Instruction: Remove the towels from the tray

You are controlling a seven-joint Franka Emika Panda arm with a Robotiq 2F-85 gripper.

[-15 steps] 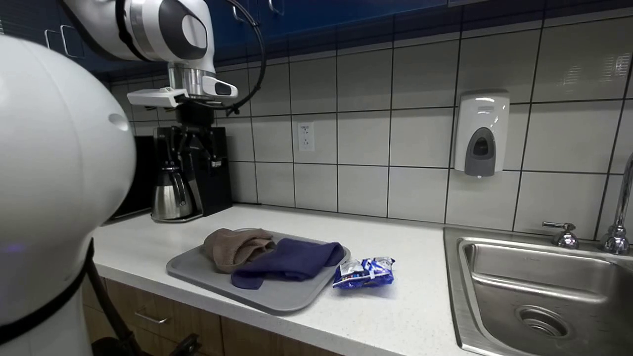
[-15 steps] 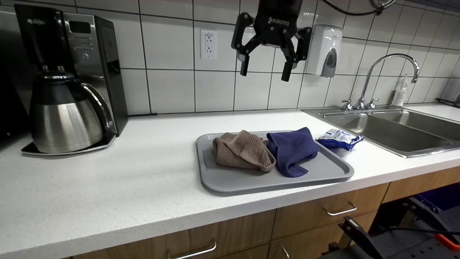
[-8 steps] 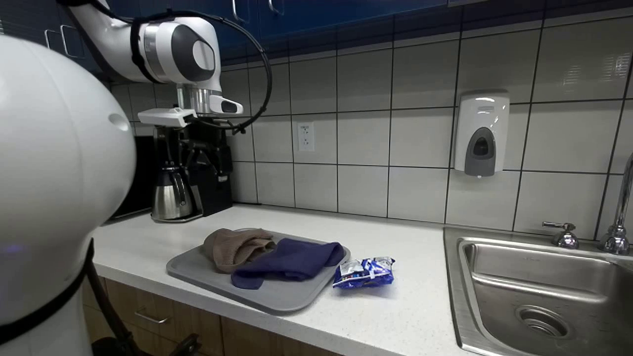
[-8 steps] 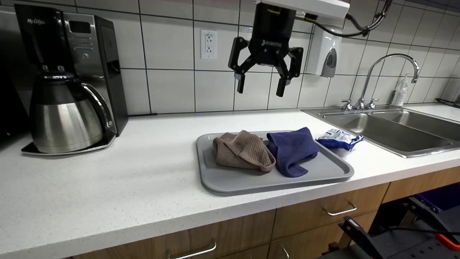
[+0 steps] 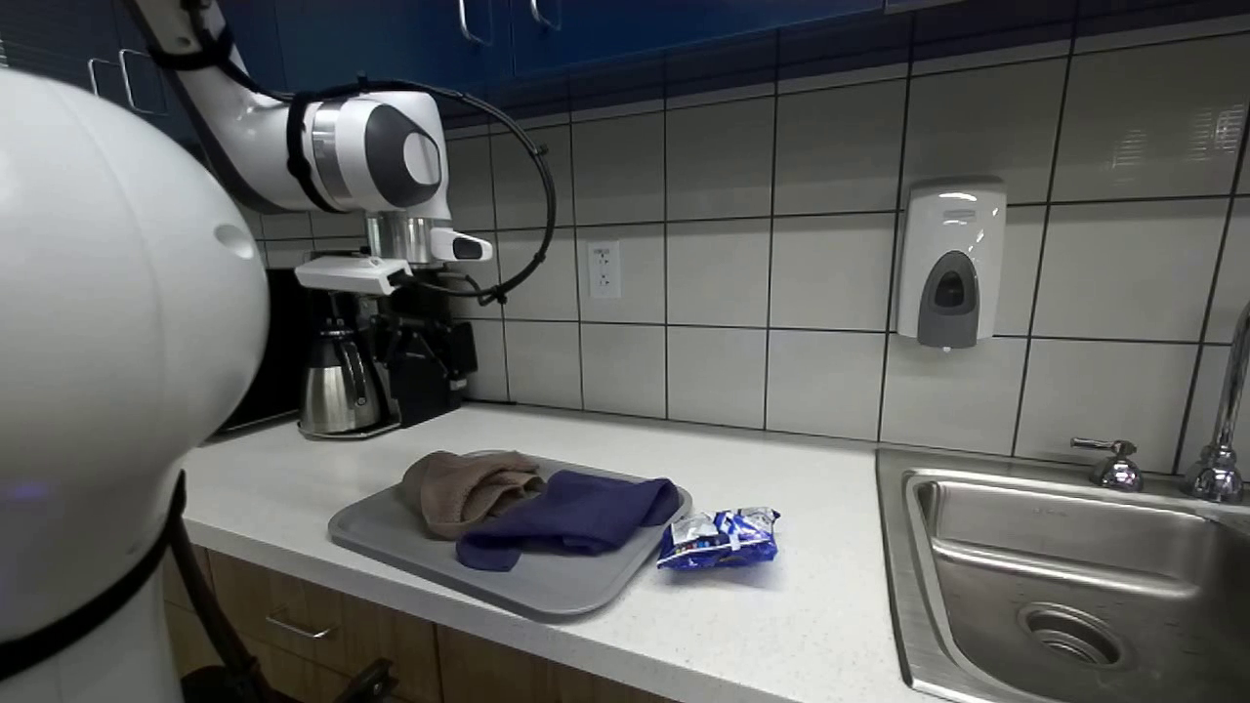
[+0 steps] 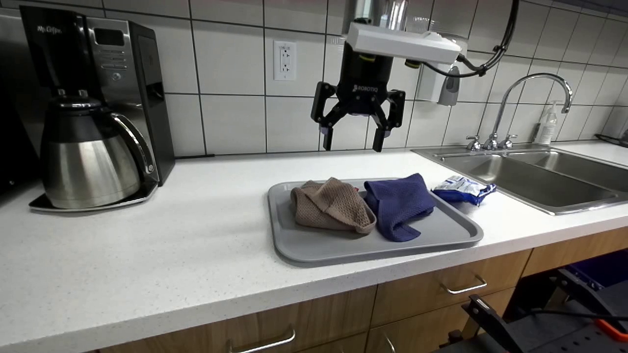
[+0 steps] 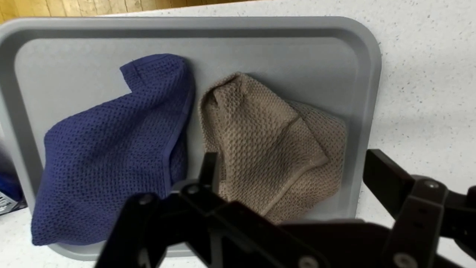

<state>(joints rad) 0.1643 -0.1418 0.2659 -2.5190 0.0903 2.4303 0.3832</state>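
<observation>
A brown towel (image 5: 467,493) and a dark blue towel (image 5: 576,517) lie bunched side by side on a grey tray (image 5: 557,594) on the counter. In an exterior view the brown towel (image 6: 333,208) is left of the blue towel (image 6: 400,208) on the tray (image 6: 314,251). My gripper (image 6: 353,141) is open and empty, above the tray's back side and touching nothing. In the wrist view the open gripper (image 7: 293,160) has its fingers on either side of the brown towel (image 7: 267,149); the blue towel (image 7: 115,160) is to the left. The gripper body hides the brown towel's lower edge.
A blue snack bag (image 6: 463,190) lies beside the tray, near the sink (image 6: 554,210). A coffee maker (image 6: 147,88) with a steel carafe (image 6: 91,162) stands at the far left. A tiled wall (image 6: 230,122) rises behind the counter. A small red bit (image 6: 357,189) shows behind the brown towel.
My gripper has come down steadily toward the tray, with its fingers staying open. The towels, tray and snack bag have not moved.
</observation>
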